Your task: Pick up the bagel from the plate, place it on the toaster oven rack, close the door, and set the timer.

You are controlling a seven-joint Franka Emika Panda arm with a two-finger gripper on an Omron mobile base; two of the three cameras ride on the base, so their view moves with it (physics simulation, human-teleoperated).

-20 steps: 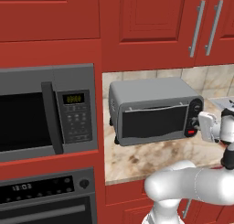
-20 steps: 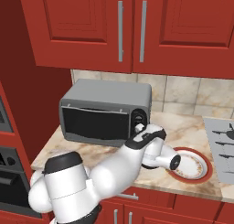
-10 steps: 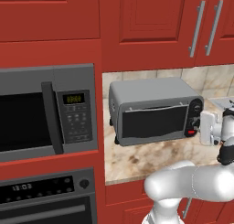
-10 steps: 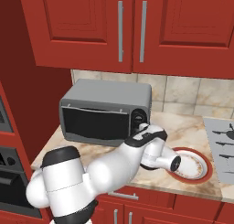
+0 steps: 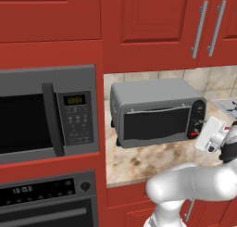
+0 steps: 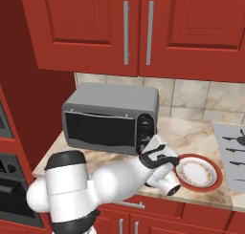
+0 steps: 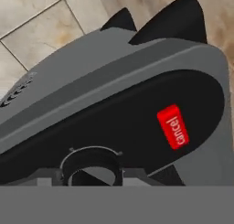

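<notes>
The grey toaster oven (image 5: 155, 94) stands on the counter with its dark glass door (image 5: 156, 123) closed. Its rack and the bagel are hidden. My gripper (image 5: 198, 128) presses against the black side panel (image 6: 146, 128). In the hand view the lower knob (image 7: 91, 165) sits right at the bottom centre between my fingers, which seem shut on it, though the tips themselves are hidden. A red cancel button (image 7: 172, 126) lies just beyond the knob. The white plate (image 6: 198, 173) with a red rim lies bare to the right of my hand.
A built-in microwave (image 5: 46, 112) and a wall oven (image 5: 46, 198) fill the column to the left. Red cabinets (image 6: 139, 32) hang above the toaster oven. A stovetop (image 6: 232, 152) borders the counter on the right, and a tiled wall (image 6: 191, 97) stands behind.
The hand stays at the toaster oven's knob panel but has clearly tilted and moved lower. The arm's elbow has moved slightly. The door remains closed.
</notes>
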